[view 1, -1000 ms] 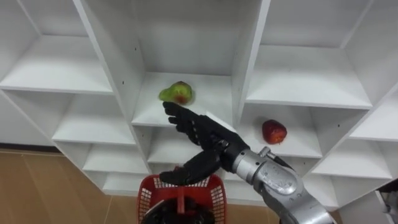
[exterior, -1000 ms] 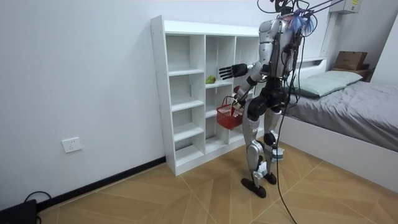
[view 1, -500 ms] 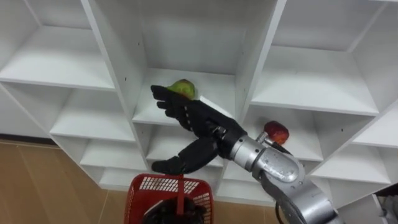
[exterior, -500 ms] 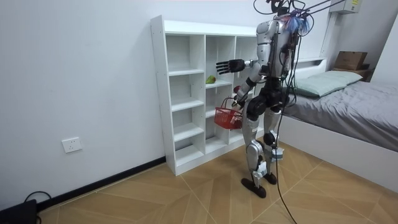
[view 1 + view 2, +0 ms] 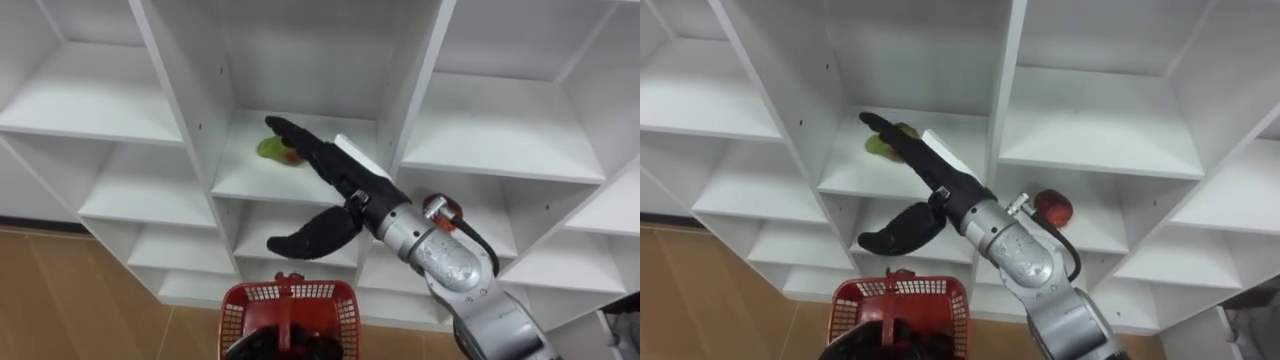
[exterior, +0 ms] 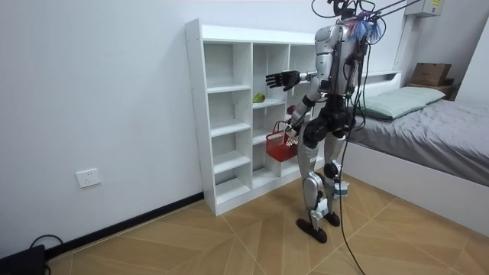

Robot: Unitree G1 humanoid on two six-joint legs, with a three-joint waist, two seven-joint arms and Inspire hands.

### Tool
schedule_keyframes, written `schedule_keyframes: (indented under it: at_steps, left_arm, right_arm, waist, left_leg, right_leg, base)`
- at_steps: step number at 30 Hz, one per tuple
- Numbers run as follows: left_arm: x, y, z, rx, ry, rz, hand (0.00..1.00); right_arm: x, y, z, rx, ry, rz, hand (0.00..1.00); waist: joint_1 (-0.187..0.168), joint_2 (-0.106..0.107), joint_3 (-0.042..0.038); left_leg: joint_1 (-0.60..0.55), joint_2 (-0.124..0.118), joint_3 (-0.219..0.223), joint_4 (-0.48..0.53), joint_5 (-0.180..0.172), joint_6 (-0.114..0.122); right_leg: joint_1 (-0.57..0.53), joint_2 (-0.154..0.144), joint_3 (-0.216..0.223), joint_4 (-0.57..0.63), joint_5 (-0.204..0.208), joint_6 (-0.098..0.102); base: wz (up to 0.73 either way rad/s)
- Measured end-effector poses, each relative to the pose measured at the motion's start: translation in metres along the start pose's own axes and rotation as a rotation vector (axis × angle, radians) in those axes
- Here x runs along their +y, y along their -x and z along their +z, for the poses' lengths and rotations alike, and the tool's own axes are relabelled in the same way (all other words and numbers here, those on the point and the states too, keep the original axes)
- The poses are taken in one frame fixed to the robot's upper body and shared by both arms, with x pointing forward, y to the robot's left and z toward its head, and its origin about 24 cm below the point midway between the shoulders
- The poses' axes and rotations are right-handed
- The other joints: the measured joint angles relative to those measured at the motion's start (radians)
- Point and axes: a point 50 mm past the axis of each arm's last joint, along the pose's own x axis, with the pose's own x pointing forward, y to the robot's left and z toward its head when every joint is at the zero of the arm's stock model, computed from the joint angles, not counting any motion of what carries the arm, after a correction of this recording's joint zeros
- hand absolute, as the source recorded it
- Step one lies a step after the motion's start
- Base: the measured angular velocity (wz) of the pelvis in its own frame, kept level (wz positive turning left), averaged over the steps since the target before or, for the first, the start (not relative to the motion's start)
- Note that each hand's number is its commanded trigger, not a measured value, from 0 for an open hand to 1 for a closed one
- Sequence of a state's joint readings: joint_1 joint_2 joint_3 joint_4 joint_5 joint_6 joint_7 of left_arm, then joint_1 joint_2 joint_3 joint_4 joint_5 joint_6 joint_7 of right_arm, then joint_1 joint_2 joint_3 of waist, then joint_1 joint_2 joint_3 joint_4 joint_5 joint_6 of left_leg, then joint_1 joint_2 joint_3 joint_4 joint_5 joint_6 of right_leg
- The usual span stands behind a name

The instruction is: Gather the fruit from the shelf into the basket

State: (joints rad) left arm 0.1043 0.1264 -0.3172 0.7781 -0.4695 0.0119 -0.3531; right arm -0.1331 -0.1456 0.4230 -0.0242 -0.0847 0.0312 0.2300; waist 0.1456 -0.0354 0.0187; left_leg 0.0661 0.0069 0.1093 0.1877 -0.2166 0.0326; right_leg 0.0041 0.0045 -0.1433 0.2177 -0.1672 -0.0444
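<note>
The green fruit (image 5: pixel 268 149) is lying in a middle-column compartment of the white closet (image 6: pixel 200 114), towards the front of its shelf. Half a second ago the right robot hand (image 5: pixel 340 172) was already hiding part of the fruit. Now it is reaching further in, its straight fingers (image 5: pixel 290 132) lying across the fruit and hiding part of it. The thumb is hanging wide apart below, so the robot hand is spread and not clamped on anything.

A red apple (image 5: pixel 1053 208) is sitting in the compartment one column to the right and one level lower, partly behind the right forearm. The red basket (image 5: pixel 330 305) is hanging below the fruit's shelf; something dark is showing through its mesh, and what it holds cannot be told.

In the room view the left robot hand (image 6: pixel 293 126) is at the basket's handle, though its grip cannot be told. There the robot is standing upright facing the closet, with a bed (image 6: pixel 428 145) behind it.
</note>
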Motion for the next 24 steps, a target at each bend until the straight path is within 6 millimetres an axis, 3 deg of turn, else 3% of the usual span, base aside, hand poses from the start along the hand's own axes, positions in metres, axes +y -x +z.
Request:
schedule_keyframes:
  at_steps: [6, 12, 17, 24]
  left_arm:
    - [0.002, 0.001, -0.006, 0.019, 0.011, 0.009, 1.0]
    - [0.003, 0.002, -0.008, 0.025, 0.02, 0.014, 1.0]
    - [0.005, 0.003, -0.009, 0.022, 0.028, 0.026, 1.0]
    - [0.006, 0.003, -0.009, 0.02, 0.035, 0.032, 1.0]
  right_arm:
    - [-0.001, -0.003, 0.003, -0.013, -0.007, -0.052, 0.0]
    - [-0.005, -0.002, 0.002, 0.0, 0.043, -0.124, 0.0]
    - [-0.007, -0.002, 0.0, 0.007, 0.042, -0.165, 0.0]
    - [-0.012, -0.007, -0.005, 0.029, 0.048, -0.195, 0.0]
  waist:
    - [0.004, -0.013, 0.0005]
    - [0.031, -0.017, 0.0021]
    - [0.037, -0.033, -0.0009]
    - [0.038, -0.035, 0.0002]
  left_leg:
    - [0.0, -0.001, -0.005, 0.0, 0.0, 0.0]
    - [-0.005, -0.003, -0.017, 0.001, 0.0, 0.0]
    - [-0.008, -0.003, -0.034, 0.003, 0.001, 0.001]
    - [-0.012, -0.004, -0.04, 0.002, 0.001, 0.001]
  right_leg:
    - [0.0, -0.001, 0.0, 0.0, 0.0, 0.0]
    - [0.002, -0.002, -0.012, -0.002, 0.0, 0.0]
    - [0.014, -0.002, -0.026, -0.017, 0.0, 0.0]
    - [0.015, -0.003, -0.035, -0.018, 0.0, 0.0]
  base:
    - [0.0]
    - [0.06]
    - [0.1]
    - [0.02]
